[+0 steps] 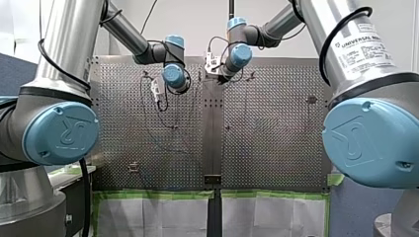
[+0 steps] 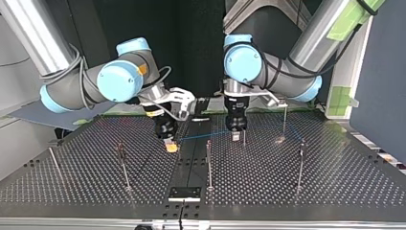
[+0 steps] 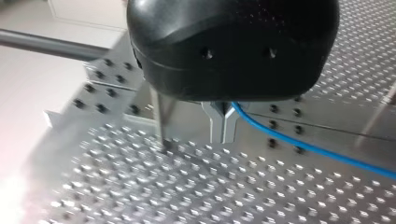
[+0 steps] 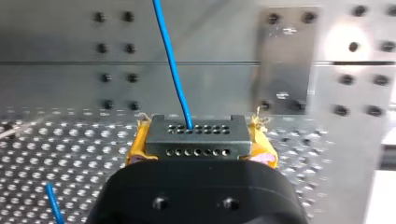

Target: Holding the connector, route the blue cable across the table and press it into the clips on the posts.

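white label (image 1: 365,52) reading "UNIVERSAL" on my right arm (image 1: 316,24), "UR" logo on blue joint cap (image 1: 62,132)

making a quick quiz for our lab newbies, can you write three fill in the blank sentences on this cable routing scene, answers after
1. My right end effector grips a grey ___ pierced with rows of small holes.
2. The pads that clamp it on either side are ___ in colour.
3. The cable that leaves it and, in the top view, runs toward my left end effector is ___ in colour.

Missing words: connector; yellow; blue
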